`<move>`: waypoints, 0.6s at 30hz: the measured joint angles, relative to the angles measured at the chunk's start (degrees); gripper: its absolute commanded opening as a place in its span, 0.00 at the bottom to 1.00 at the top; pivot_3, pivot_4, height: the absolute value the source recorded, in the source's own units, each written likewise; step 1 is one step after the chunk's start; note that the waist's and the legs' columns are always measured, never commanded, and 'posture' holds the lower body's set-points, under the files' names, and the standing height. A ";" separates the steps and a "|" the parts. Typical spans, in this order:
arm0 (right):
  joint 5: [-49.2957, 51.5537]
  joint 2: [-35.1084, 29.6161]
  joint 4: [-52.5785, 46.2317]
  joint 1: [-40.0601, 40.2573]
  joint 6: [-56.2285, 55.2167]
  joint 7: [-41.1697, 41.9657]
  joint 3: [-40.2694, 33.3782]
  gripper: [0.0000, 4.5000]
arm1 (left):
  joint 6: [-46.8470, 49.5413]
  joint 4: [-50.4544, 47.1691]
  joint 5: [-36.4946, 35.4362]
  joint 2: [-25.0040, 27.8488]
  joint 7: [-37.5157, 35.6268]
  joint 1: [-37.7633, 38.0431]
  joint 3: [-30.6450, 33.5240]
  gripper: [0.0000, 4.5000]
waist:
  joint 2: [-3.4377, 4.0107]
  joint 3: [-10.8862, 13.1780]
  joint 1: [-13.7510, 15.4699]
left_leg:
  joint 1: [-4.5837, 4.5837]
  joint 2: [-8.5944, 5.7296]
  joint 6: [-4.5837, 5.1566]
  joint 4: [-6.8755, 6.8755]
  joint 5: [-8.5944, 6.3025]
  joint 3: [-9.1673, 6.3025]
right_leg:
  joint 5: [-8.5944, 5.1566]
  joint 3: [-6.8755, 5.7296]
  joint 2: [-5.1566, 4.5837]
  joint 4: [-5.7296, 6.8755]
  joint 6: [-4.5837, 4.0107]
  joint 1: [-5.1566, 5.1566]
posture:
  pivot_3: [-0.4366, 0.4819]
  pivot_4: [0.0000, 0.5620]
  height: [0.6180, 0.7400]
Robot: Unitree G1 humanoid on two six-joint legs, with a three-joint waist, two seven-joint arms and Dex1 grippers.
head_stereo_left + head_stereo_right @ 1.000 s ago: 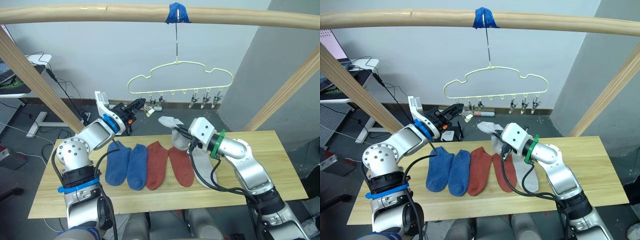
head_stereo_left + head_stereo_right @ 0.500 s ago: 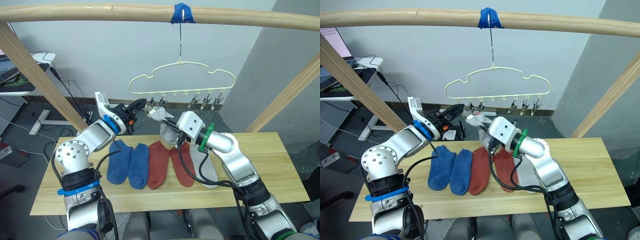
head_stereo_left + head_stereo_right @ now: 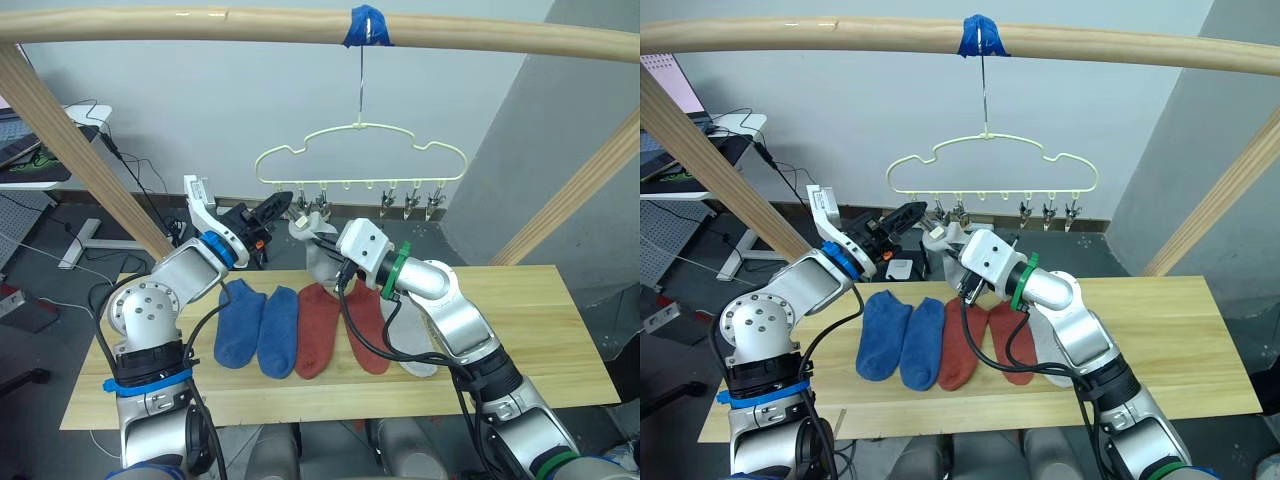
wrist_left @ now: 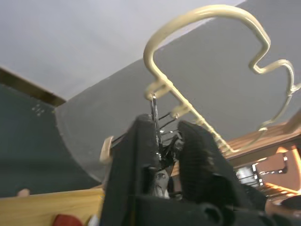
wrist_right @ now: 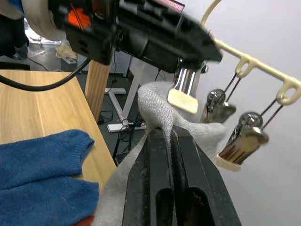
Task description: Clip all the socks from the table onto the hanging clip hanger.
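The desk (image 3: 540, 330) is pale, smooth wood, and the socks (image 3: 258, 330) on it are soft, fuzzy cloth. The clip hanger (image 3: 360, 160) is thin cream wire with shiny metal clips (image 5: 242, 141). The black fingers (image 5: 162, 188) look like matt plastic.

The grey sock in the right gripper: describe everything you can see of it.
The grey sock is a light grey, knitted-looking ankle sock, lifted off the table. The right gripper is shut on a fold of it, the rest drooping below the fingers. It is raised to the leftmost clip of the clip hanger, its top edge just under the clip's cream tip. The left gripper is closed on that same clip.
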 measured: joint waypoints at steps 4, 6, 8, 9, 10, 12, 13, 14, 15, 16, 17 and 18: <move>-0.19 0.25 0.66 -0.33 0.13 -0.18 -0.04 0.00 | 0.24 0.04 -0.81 0.42 -0.24 0.07 0.00 0.64 | 0.00 0.00 0.00 | 0.00 0.00 0.00 0.00 0.00 -0.01 | 0.00 -0.01 0.01 0.02 0.00 -0.01 | 0.43 0.33 1.00; -0.22 0.46 1.06 -0.40 0.36 -0.24 -0.05 0.00 | 0.31 0.02 -0.81 1.35 -0.99 0.28 -0.09 0.79 | 0.00 0.00 -0.02 | 0.00 0.00 0.00 -0.01 0.00 0.00 | 0.00 -0.01 0.01 0.02 0.00 -0.02 | 0.43 0.34 1.00; -0.06 0.80 1.60 -0.52 1.21 -0.23 -0.10 0.00 | 0.37 -0.11 -0.81 2.78 -1.37 0.67 -0.16 0.92 | 0.00 0.00 -0.03 | 0.00 0.01 0.00 -0.01 0.00 0.00 | 0.00 -0.01 0.01 0.03 0.00 -0.03 | 0.43 0.34 1.00; 0.24 1.09 2.02 -0.56 1.57 -0.17 -0.16 0.05 | 0.42 -0.30 -0.80 3.71 -1.44 1.07 -0.07 0.99 | 0.00 0.00 -0.05 | 0.00 0.01 0.00 -0.01 0.00 0.00 | 0.00 0.00 0.01 0.03 0.00 -0.03 | 0.43 0.34 1.00; 0.51 1.43 2.35 -0.57 2.02 -0.12 -0.22 0.10 | 0.53 -0.58 -0.76 4.68 -1.62 1.59 -0.06 1.00 | 0.00 0.00 -0.07 | 0.00 0.02 0.00 -0.01 0.00 0.00 | 0.00 0.00 0.01 0.03 0.00 -0.04 | 0.43 0.34 1.00; 2.51 3.21 2.80 -0.45 4.60 0.10 -1.01 0.22 | 1.17 -3.13 -0.09 8.56 -3.59 4.51 -0.35 1.00 | 0.01 0.00 -0.40 | -0.04 0.05 0.00 -0.06 0.00 0.02 | 0.02 0.03 0.03 0.06 -0.05 -0.13 | 0.44 0.34 1.00; 3.75 3.69 3.03 -0.43 6.18 0.38 -1.34 0.31 | 1.26 -4.63 0.59 10.23 -4.60 5.99 -0.51 1.00 | 0.00 0.00 -0.36 | -0.09 0.05 0.00 -0.06 0.00 0.00 | 0.08 0.00 0.03 0.09 -0.18 -0.18 | 0.44 0.35 1.00; 4.68 4.02 3.13 -0.29 7.61 0.78 -1.59 0.39 | 1.23 -6.03 1.12 11.54 -5.67 7.37 -0.75 1.00 | 0.00 0.00 -0.31 | -0.14 0.05 0.00 -0.06 0.00 -0.03 | 0.10 -0.03 0.03 0.08 -0.24 -0.22 | 0.44 0.35 1.00; 5.80 4.24 3.25 -0.11 8.99 1.14 -1.83 0.47 | 1.20 -7.23 1.75 12.29 -6.51 8.41 -1.15 1.00 | 0.00 0.00 -0.24 | -0.21 0.05 0.00 -0.05 0.00 -0.03 | 0.11 -0.03 0.02 0.08 -0.25 -0.28 | 0.44 0.35 1.00; 6.21 4.37 3.46 -0.03 9.86 1.23 -1.83 0.54 | 1.06 -8.04 2.24 12.71 -7.30 9.16 -1.71 1.00 | 0.00 0.00 0.01 | -0.30 0.05 0.00 -0.01 0.00 -0.06 | 0.11 -0.06 0.02 0.09 -0.25 -0.36 | 0.44 0.35 1.00; 6.44 4.34 3.47 0.15 10.36 1.32 -1.83 0.62 | 0.98 -8.89 2.99 13.18 -8.09 9.97 -2.37 1.00 | 0.00 0.00 0.27 | -0.42 0.05 0.00 0.03 0.00 -0.05 | 0.11 -0.07 0.02 0.09 -0.25 -0.45 | 0.44 0.35 1.00; 6.63 4.15 3.47 0.32 10.74 1.42 -1.79 0.70 | 0.79 -9.38 3.56 13.56 -8.88 10.53 -3.06 1.00 | 0.00 0.00 0.50 | -0.52 0.04 0.00 0.07 0.01 -0.06 | 0.12 -0.08 0.02 0.09 -0.24 -0.53 | 0.44 0.35 1.00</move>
